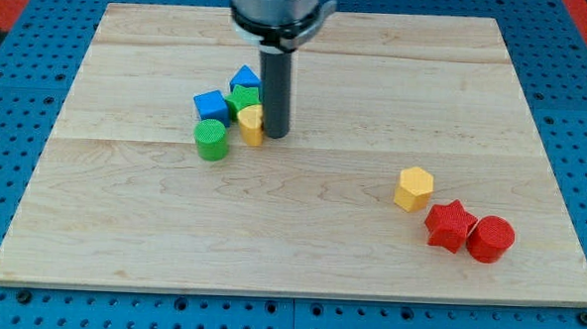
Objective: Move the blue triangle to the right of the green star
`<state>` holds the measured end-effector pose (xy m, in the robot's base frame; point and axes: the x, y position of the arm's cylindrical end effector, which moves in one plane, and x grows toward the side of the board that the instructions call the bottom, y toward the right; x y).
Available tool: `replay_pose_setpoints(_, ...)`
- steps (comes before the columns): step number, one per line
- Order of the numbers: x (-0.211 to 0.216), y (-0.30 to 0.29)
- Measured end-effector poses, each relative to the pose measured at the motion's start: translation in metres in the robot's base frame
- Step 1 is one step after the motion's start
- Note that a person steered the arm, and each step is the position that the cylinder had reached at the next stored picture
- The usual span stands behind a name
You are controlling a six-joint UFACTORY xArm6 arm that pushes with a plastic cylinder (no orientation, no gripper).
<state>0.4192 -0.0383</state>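
Resting on the wooden bench (300, 234), my tip (275, 135) stands just to the view's right of a small yellow block (252, 125), touching or nearly touching it. No jaws exist on this arm, only the straight dark rod (276, 89), so nothing is apart, together or clamped.

Taking the green star (242, 100) as the landmark: the blue triangle (245, 78) sits directly above it toward the view's top, touching it. A blue cube (212, 106) lies just to the star's left, against it. The yellow block sits just below the star, toward the view's bottom and slightly right. A green cylinder (211, 139) stands below and left of the star, close to the cube and the yellow block. The rod rises just to the star's right.

Well apart from the star, toward the view's bottom right, lie a yellow hexagon (414, 188), a red star (451, 226) and a red cylinder (491, 239); the two red blocks touch each other.
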Motion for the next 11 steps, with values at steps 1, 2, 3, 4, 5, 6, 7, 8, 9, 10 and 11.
replay_pose_setpoints(1,0.000,-0.024)
replay_pose_setpoints(2,0.000,-0.029)
replay_pose_setpoints(3,0.000,0.031)
replay_pose_setpoints(4,-0.036,0.059)
replay_pose_setpoints(5,-0.091,0.039)
replay_pose_setpoints(6,-0.132,-0.023)
replay_pose_setpoints(7,-0.119,-0.040)
replay_pose_setpoints(8,-0.073,-0.008)
replay_pose_setpoints(9,-0.073,0.029)
replay_pose_setpoints(10,-0.072,0.037)
replay_pose_setpoints(11,-0.070,0.023)
